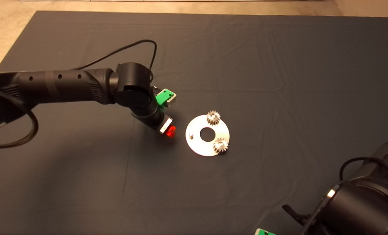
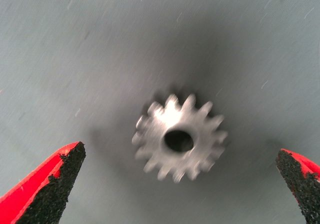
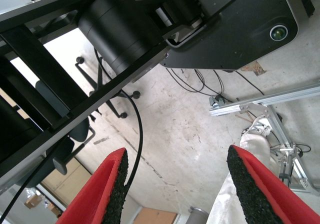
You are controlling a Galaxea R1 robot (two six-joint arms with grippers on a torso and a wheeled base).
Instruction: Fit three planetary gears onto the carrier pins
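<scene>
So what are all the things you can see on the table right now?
Gears on pins: two, silvery-grey, seated on the disc, one at its far edge, one at its near right edge.
Loose gear: one, silvery-grey with a dark bore, lying flat on the mat between the left gripper's fingers; the head view hides it under that gripper.
Disc: one, shiny silver with a large centre hole, middle of the mat.
Bare pin: one, silvery, on the disc's left side.
Mat: one, dark grey.
Left gripper: green with red fingers, open, over the loose gear, left of the disc.
Right gripper: open, parked at the lower right edge, facing the floor.
</scene>
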